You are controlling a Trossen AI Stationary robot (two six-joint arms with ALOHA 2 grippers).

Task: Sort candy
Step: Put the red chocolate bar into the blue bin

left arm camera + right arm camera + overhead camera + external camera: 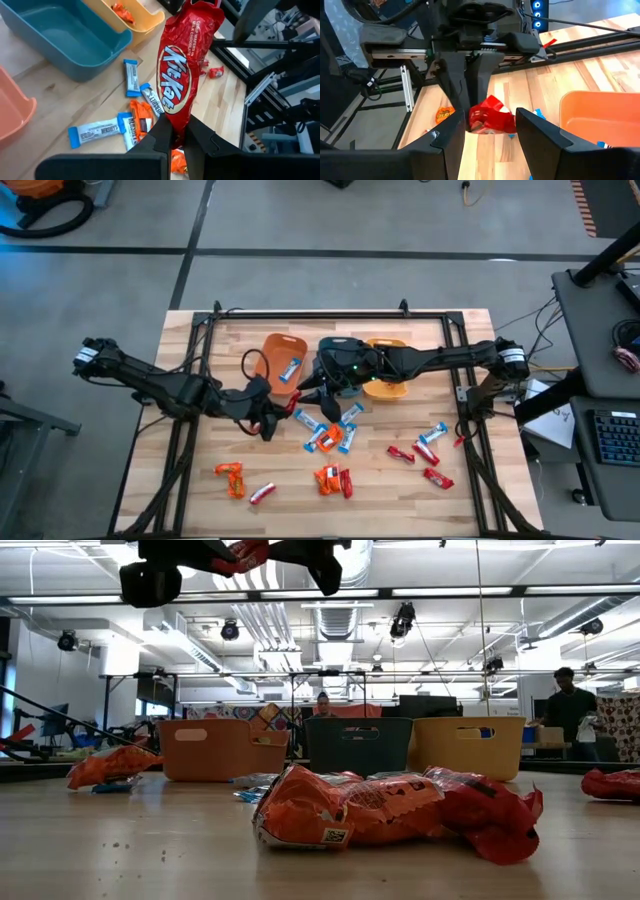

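The left tool (177,137) is clamped on one end of a red candy (182,75), holding it above the tabletop (200,490). The right tool (490,135) faces it, fingers spread and empty. The wrapper appears light, crinkly and slippery; grip a crimped end.

"KitKat" runs in white letters down a red candy wrapper (182,80), with small, partly legible print near its top reading "crisp wafers in milk chocolate"; lettering on the blue-and-white wrappers reads "Hershey's".
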